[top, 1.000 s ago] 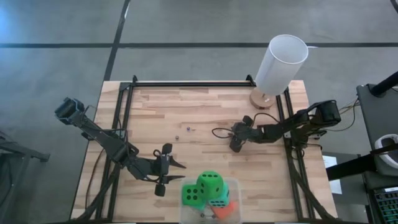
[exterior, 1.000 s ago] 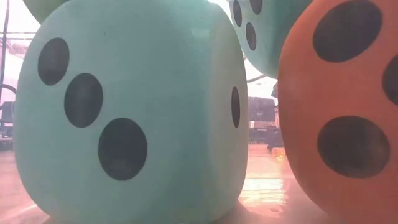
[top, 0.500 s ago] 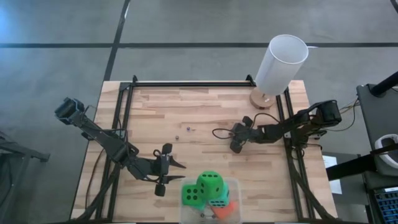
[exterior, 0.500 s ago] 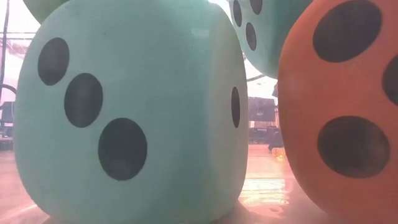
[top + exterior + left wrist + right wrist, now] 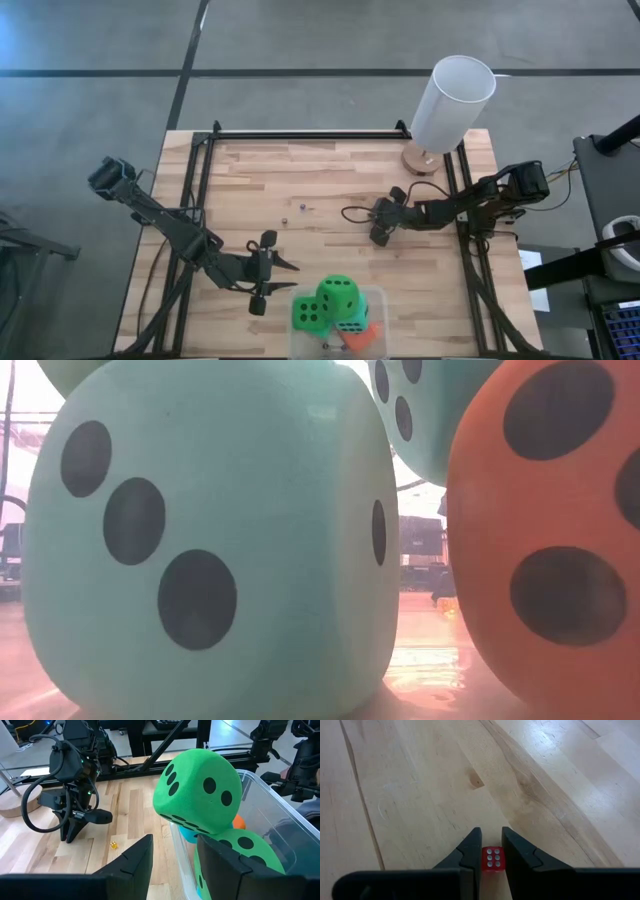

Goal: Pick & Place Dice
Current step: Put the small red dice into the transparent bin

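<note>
Large soft dice fill a clear bin (image 5: pixel 372 300) at the table's near edge: two green (image 5: pixel 338 295) (image 5: pixel 309 313), two teal (image 5: pixel 210 540) and an orange-red (image 5: pixel 550 530). The upper green die (image 5: pixel 200 785) rests on the ones below it. My left gripper (image 5: pixel 174 845) hovers open just left of the bin (image 5: pixel 285 275), holding nothing. Right of the table's middle, my right gripper (image 5: pixel 378 236) is shut on a small red die (image 5: pixel 492 859) with white pips. Two more tiny dice (image 5: pixel 285 220) (image 5: pixel 303 207) lie on the wood; one is yellow (image 5: pixel 113 845). My right gripper pinches the small red die by two opposite sides (image 5: pixel 484 858) between its two fingers. The fingers slant downward from the table's right side. The six-pip face is turned up toward the wrist camera. Whether the die rests on the wood or hangs just above it, I cannot tell.
A white cylinder lamp (image 5: pixel 452 100) on a round wooden base stands at the far right corner. Black rails (image 5: pixel 300 135) frame the far, left and right sides of the table. Bare wood lies across the middle and far left.
</note>
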Controlling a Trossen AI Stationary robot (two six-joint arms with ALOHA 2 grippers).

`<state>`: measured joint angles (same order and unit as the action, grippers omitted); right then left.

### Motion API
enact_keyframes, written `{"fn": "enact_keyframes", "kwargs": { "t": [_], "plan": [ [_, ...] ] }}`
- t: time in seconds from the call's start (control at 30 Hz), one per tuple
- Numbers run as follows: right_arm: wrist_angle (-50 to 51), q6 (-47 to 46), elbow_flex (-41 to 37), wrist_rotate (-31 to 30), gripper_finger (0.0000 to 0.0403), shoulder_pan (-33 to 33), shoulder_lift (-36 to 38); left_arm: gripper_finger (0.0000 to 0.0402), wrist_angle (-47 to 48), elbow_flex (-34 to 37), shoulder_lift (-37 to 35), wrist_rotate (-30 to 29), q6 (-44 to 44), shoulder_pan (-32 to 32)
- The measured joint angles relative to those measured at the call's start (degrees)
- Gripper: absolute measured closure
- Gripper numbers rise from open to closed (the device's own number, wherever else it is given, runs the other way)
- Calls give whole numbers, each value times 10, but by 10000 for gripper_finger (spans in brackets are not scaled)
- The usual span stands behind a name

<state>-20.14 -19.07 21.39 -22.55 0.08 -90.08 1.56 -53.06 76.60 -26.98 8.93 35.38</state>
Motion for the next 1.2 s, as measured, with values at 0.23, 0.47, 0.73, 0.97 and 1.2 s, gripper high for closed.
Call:
{"fn": "enact_keyframes", "kwargs": {
  "t": [0.23,0.47,0.73,0.97,1.2],
  "plan": [
    [0,-2,0,1,351,0,0,248,0,0,0,0,0,0],
    [1,-2,-1,3,351,0,7,244,0,0,0,0,0,0],
    [14,11,-3,7,351,0,29,246,0,0,0,0,0,0],
    [31,12,-3,6,351,0,50,245,-1,0,0,-4,0,0],
    [35,-3,-2,5,351,0,52,244,-1,0,0,-5,0,0]
  ]
}}
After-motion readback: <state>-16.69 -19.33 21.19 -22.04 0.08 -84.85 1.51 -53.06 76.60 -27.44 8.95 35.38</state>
